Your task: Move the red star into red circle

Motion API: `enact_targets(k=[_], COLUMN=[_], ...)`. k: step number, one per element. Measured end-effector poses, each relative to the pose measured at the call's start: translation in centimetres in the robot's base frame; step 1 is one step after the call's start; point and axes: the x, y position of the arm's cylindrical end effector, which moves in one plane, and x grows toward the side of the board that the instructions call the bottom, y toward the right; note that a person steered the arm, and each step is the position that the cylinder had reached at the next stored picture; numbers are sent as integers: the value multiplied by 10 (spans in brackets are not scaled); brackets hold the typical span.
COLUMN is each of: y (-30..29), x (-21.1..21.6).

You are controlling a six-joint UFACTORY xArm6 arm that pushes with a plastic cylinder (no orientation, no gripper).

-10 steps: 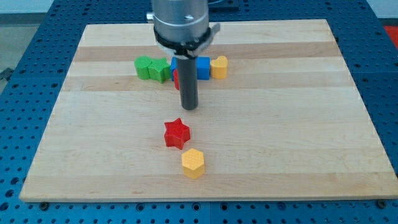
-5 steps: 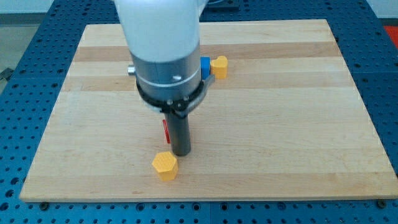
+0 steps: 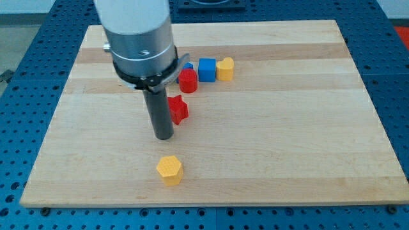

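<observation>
The red star (image 3: 179,109) lies near the board's middle, partly behind my rod. The red circle (image 3: 187,81) stands above it, a short gap away, at the middle of a row of blocks. My tip (image 3: 164,136) rests on the board just left of and below the red star, close to touching it. The arm's body hides the board above and to the left of the star.
A blue cube (image 3: 206,69) and a yellow block (image 3: 225,68) sit to the right of the red circle. A sliver of another blue block (image 3: 188,66) shows behind the circle. A yellow hexagon (image 3: 169,170) lies near the wooden board's (image 3: 307,128) bottom edge.
The red star has moved up toward the red circle. My tip moved down past the star, then up and left. The yellow hexagon was knocked left earlier and has stayed since.
</observation>
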Motion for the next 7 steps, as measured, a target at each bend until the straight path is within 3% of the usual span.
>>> enact_targets(k=[7], y=[24], x=[-42])
